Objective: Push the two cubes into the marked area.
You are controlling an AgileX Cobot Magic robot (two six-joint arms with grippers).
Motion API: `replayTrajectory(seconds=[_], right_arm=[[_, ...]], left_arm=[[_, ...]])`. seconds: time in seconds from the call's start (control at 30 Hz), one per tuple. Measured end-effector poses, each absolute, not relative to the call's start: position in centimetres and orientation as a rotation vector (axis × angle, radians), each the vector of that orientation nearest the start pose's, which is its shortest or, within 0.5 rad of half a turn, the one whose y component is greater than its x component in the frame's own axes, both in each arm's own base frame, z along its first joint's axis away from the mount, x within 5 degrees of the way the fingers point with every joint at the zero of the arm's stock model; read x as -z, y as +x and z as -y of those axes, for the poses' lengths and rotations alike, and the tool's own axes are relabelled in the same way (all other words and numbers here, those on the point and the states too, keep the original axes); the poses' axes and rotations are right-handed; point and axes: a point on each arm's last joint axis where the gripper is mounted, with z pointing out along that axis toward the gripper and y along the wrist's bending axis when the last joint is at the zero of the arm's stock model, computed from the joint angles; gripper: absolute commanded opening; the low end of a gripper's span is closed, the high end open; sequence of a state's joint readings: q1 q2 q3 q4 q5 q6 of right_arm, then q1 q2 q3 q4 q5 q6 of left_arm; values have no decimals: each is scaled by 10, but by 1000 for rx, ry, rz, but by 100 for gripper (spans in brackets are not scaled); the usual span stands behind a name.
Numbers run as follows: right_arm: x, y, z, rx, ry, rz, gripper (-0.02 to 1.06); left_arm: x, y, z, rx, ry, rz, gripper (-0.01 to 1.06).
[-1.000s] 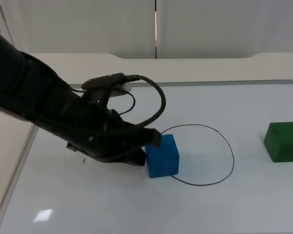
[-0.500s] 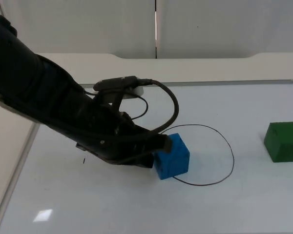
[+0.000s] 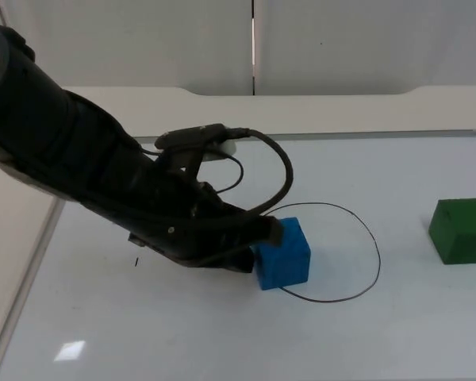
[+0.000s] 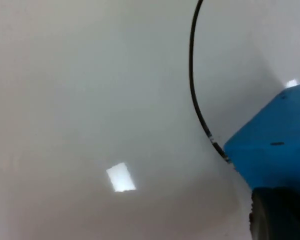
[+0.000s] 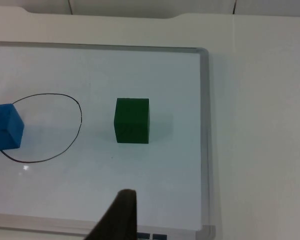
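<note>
Top view, from the left: the left arm reaches low across the whiteboard (image 3: 428,333), and the left gripper (image 3: 258,242) is pressed against the left side of the blue cube (image 3: 284,252). Whether its fingers are spread or pressed together cannot be told — the arm's bulk covers them. The blue cube sits across the left edge of the drawn black circle (image 3: 376,252), partly inside it, partly out. In the left wrist view the blue cube (image 4: 277,142) lies on the circle's line (image 4: 192,85), with a black fingertip touching its near face. Further right, the green cube (image 3: 460,230) stands well outside the circle, near the board's right edge. The right wrist view looks down on the green cube (image 5: 132,120) from a distance — the right gripper (image 5: 117,217) waits off the board; its fingers' state cannot be told.
</note>
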State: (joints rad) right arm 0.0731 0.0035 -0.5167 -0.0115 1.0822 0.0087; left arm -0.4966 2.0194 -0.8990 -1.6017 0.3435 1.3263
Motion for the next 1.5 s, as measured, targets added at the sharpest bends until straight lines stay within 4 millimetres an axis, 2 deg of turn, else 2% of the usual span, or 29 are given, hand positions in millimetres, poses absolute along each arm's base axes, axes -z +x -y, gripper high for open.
replayTrajectory(seconds=[0.3,0.57,1.23,1.5], right_arm=[[-280,-7,1,-37,-65,-2052,105],[-280,-7,1,-37,-65,-2052,105],[-280,-7,1,-37,-65,-2052,105],[-280,-7,1,-37,-65,-2052,105]], left_arm=[[-84,291,196,749,425,-2641,0],[-87,286,210,751,495,-2617,0],[-92,296,212,705,488,-2582,0],[-92,300,203,600,531,-2576,0]])
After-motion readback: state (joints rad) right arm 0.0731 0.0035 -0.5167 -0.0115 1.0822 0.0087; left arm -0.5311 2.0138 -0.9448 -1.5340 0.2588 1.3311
